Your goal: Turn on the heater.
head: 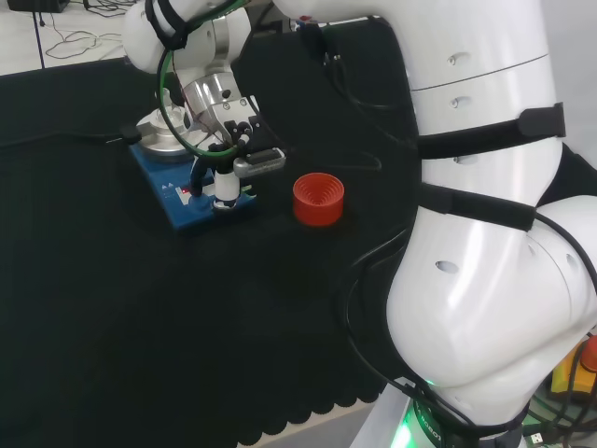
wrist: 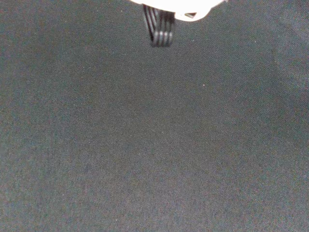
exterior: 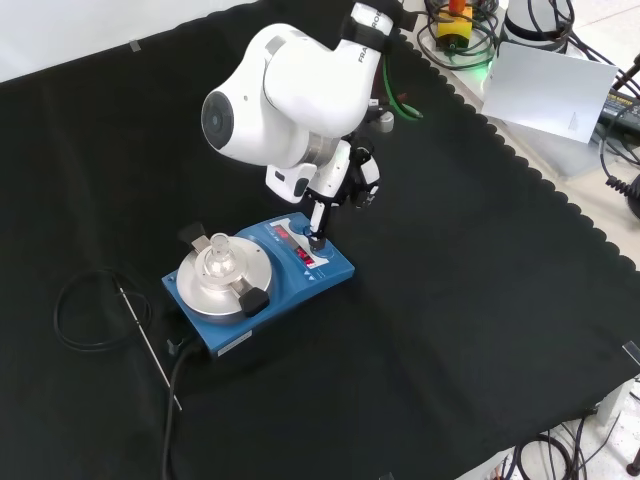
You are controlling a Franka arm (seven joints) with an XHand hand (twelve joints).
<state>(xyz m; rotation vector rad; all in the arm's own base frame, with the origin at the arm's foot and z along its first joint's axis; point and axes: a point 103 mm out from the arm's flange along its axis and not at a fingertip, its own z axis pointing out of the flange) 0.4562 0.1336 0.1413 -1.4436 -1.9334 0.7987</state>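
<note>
1. The heater (exterior: 258, 285), a blue hotplate with a round metal top, stands left of centre on the black cloth (exterior: 450, 330) in the front view. Its control panel faces right and nearer the arm.
2. The hand (exterior: 335, 185) hangs over that panel. One straight finger (exterior: 318, 225) points down with its tip on or just above a control beside the red display. This pose suits pressing a switch, so the step in hand appears to be the switch-on itself.
3. In the head view the hand (head: 229, 140) shows one finger extended downward and the others drawn back. Nothing is pinched or grasped.
4. A small clear glass vessel (exterior: 217, 258) stands on the heater's plate. Its contents cannot be told.
5. A red ribbed ring (head: 318, 198), a flask stand, lies just right of the heater in the head view, bearing nothing.
6. A black cable (exterior: 90, 310) and thin probe (exterior: 150, 345) lie left of the heater in the front view.
</note>
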